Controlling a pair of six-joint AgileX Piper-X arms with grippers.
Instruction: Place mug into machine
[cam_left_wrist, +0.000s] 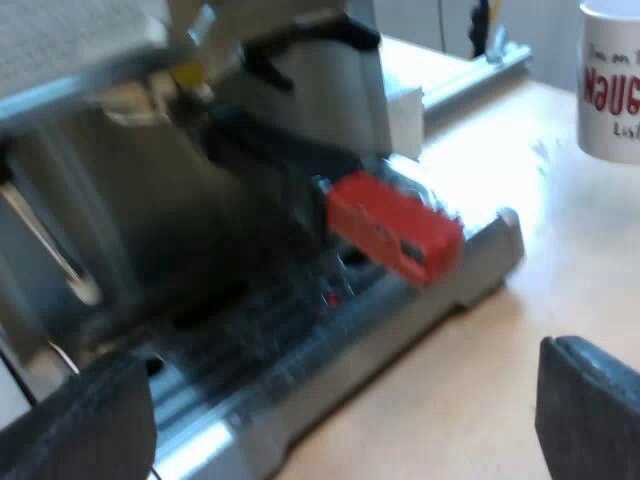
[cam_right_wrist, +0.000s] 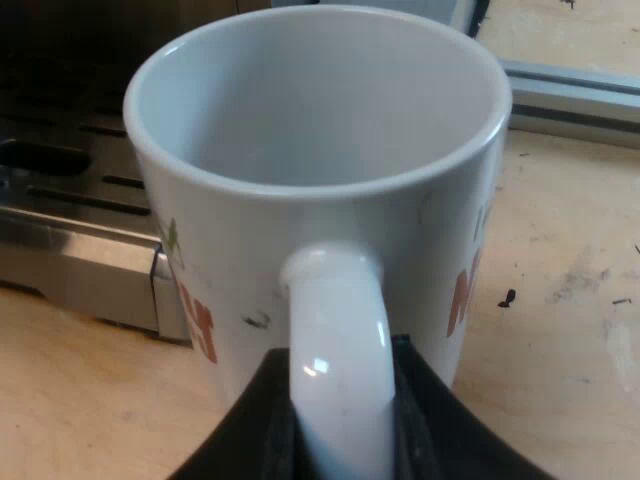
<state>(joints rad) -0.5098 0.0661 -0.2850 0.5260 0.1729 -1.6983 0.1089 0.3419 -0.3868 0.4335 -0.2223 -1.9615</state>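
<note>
My right gripper (cam_right_wrist: 338, 400) is shut on the handle of a white mug (cam_right_wrist: 330, 170) with red lettering, which is held upright and empty in the air beside the espresso machine's drip tray (cam_right_wrist: 80, 250). In the left wrist view the espresso machine (cam_left_wrist: 200, 170) is close, with the metal holder locked into its front and the handle's red end (cam_left_wrist: 395, 228) sticking out over the drip tray (cam_left_wrist: 330, 330). My left gripper (cam_left_wrist: 345, 415) is open just before the tray, its fingers (cam_left_wrist: 590, 405) wide apart with nothing between them. The white mug (cam_left_wrist: 612, 80) shows farther off above the wooden table.
The wooden tabletop (cam_right_wrist: 560, 330) spreads around the mug. An aluminium rail (cam_right_wrist: 570, 95) runs along the table's edge beyond the mug. The drip tray's slotted grate (cam_right_wrist: 60, 170) lies close to the mug's side.
</note>
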